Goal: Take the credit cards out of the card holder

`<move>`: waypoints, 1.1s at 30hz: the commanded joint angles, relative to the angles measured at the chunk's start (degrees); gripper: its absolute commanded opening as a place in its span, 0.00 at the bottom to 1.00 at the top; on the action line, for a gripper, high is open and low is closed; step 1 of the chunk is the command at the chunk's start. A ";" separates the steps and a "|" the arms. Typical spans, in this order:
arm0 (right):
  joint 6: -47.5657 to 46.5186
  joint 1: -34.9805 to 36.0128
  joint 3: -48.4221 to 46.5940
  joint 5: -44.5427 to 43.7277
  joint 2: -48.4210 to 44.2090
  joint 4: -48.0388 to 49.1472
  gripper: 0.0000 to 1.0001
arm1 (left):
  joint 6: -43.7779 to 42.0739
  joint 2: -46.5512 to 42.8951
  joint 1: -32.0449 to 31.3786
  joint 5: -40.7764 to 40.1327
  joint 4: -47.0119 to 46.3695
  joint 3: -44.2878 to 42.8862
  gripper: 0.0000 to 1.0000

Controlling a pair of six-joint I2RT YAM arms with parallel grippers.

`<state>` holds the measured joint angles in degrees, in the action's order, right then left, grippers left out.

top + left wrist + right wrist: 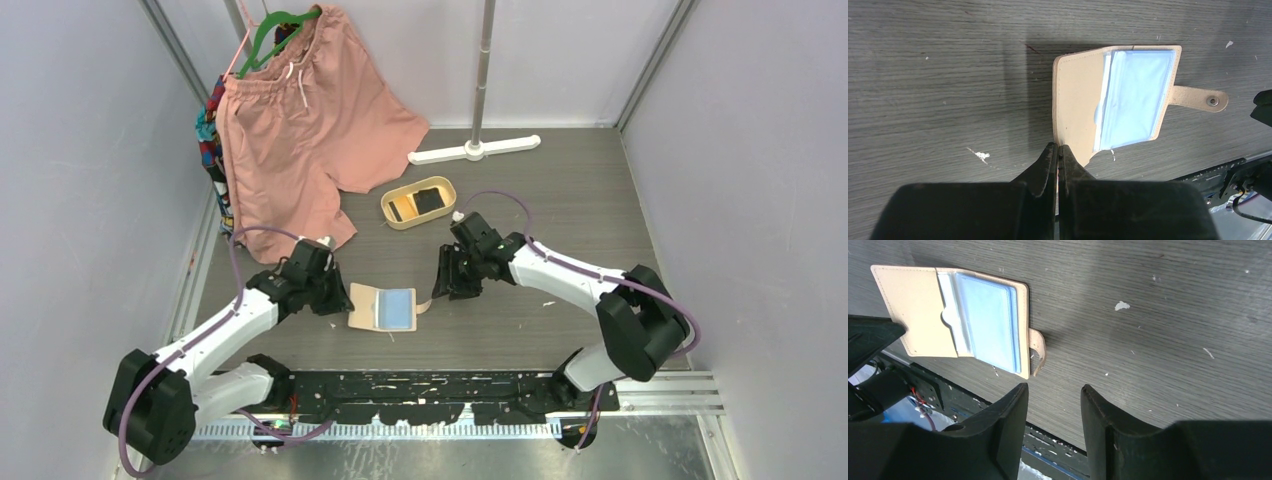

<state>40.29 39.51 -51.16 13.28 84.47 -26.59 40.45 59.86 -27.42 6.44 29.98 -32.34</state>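
Note:
The beige card holder (382, 308) lies open on the dark table, its pale blue plastic sleeves facing up and its snap tab (1198, 97) sticking out to the right. I cannot tell whether a card sits in the sleeves. My left gripper (1058, 147) is shut on the near left corner of the holder's plain beige flap (1078, 100). My right gripper (1053, 390) is open and empty, above the table just right of the tab (1038, 347), apart from the holder (913, 305). A dark credit card and an orange one lie in the oval tan tray (392, 218).
Pink shorts (300, 130) hang on a green hanger at the back left, over a patterned cloth. A white stand base (475, 150) with a pole stands at the back. A black rail (420, 385) runs along the near edge. Walls close in on both sides.

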 commanded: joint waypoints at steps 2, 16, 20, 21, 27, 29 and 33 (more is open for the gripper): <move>2.25 1.09 -1.83 -1.55 0.87 3.16 0.48 | -0.54 -1.68 -0.27 -1.11 1.16 -1.70 0.00; 3.15 2.66 -5.04 -1.21 5.10 4.66 0.42 | -0.61 -1.38 -0.27 -1.10 0.78 -1.33 0.00; 3.13 3.01 -5.26 -0.78 6.02 4.83 0.38 | -0.38 -1.76 -0.29 -0.99 0.68 -0.98 0.00; 3.11 3.10 -5.27 -0.61 6.28 4.83 0.37 | -0.33 -1.90 -0.30 -0.99 0.72 -0.90 0.00; 3.04 3.71 -5.77 0.16 7.67 5.02 0.34 | -0.27 -2.36 -0.27 -0.99 0.96 -1.01 0.00; 2.99 4.12 -5.96 0.17 7.96 5.05 0.33 | -0.37 -2.36 -0.24 -0.99 0.87 -0.97 0.00; 3.10 4.55 -6.32 0.17 8.64 5.04 0.31 | -0.37 -2.37 -0.26 -0.91 0.87 -0.90 0.00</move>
<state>42.89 43.40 -54.87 12.99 93.06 -23.16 40.38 58.59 -27.42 6.00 31.18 -32.34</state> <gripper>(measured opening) 0.319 0.007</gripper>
